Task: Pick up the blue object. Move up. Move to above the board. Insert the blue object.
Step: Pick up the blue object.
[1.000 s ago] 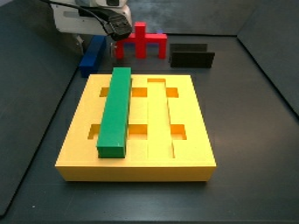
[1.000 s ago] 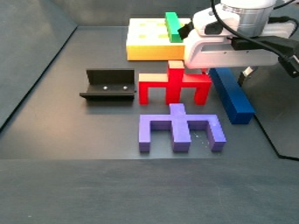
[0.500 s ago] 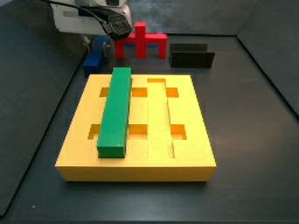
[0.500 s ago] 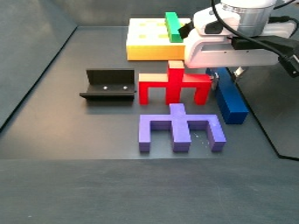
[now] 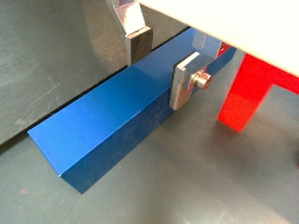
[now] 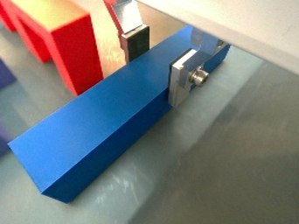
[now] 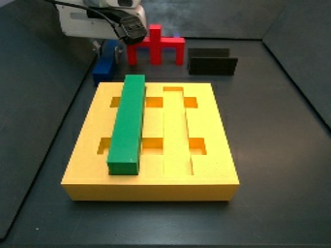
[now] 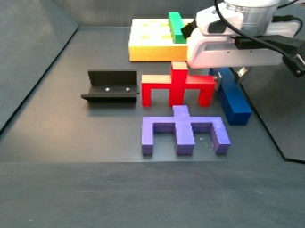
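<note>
Blue object (image 5: 117, 131) sits btwn end effector (image 5: 163, 63) fingers, clamped both sides, on floor.

The setting is a robotics lab test cell. A dark, matte floor (image 8: 71, 178) is enclosed by low dark walls (image 7: 295, 58). Colored plastic test pieces lie on it, including a grooved yellow board (image 7: 195, 165) and a purple branched block (image 8: 181, 130). The robot's hand (image 8: 230, 73) sits at 2 o'clock in a side view.

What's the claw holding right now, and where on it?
The claw straddles the blue bar near its middle, one finger on each long side. The bar lies on the floor; the pads clamp it.
</note>
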